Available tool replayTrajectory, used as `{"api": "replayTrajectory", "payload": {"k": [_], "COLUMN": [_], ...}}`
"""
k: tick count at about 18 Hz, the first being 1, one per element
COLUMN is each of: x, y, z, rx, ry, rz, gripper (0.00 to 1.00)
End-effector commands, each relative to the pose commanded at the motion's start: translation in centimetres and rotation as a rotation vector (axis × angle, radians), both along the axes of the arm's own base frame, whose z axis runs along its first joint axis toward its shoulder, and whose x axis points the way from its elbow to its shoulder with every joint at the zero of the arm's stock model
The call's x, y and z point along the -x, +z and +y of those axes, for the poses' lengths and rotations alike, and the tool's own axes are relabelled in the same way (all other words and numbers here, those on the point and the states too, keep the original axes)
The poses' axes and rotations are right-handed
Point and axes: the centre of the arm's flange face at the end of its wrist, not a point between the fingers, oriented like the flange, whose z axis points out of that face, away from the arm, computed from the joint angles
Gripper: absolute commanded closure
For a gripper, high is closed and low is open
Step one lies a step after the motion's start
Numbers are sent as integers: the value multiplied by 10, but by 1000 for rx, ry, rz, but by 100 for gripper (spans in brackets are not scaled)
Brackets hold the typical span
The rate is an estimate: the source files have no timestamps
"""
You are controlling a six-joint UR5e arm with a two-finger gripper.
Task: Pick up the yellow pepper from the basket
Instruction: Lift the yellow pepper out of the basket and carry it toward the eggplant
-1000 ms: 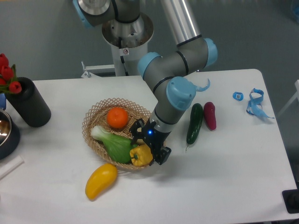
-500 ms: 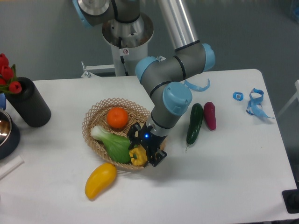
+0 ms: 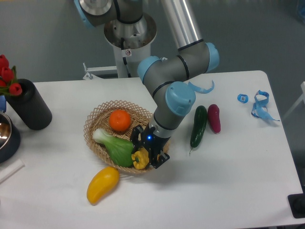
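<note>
The yellow pepper (image 3: pixel 139 159) lies at the front right of the round wicker basket (image 3: pixel 97 117), partly covered by my gripper (image 3: pixel 147 150). The gripper has come down over it from the right. Its black fingers (image 3: pixel 160 159) stand apart on either side of the pepper, so it looks open around it. I see no squeeze on the pepper, and it still rests in the basket against the green vegetable.
An orange (image 3: pixel 119 120) and a green bok choy (image 3: pixel 115 146) share the basket. A yellow mango-shaped fruit (image 3: pixel 102 184) lies in front of it. A cucumber (image 3: pixel 198 126) and a dark red vegetable (image 3: pixel 214 118) lie to the right. A black cylinder (image 3: pixel 29 104) stands at left.
The gripper has dropped lower and shifted slightly left over the yellow pepper, which now shows less. In the last half second it barely moved.
</note>
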Motion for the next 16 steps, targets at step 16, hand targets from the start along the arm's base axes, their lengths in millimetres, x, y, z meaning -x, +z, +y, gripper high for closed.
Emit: {"api": "replayTrajectory", "payload": {"k": [16], "x": [123], "y": [109], "z": [-58], "rx": [-98], "ry": [253], "rz": [126], "gripper": [63]}}
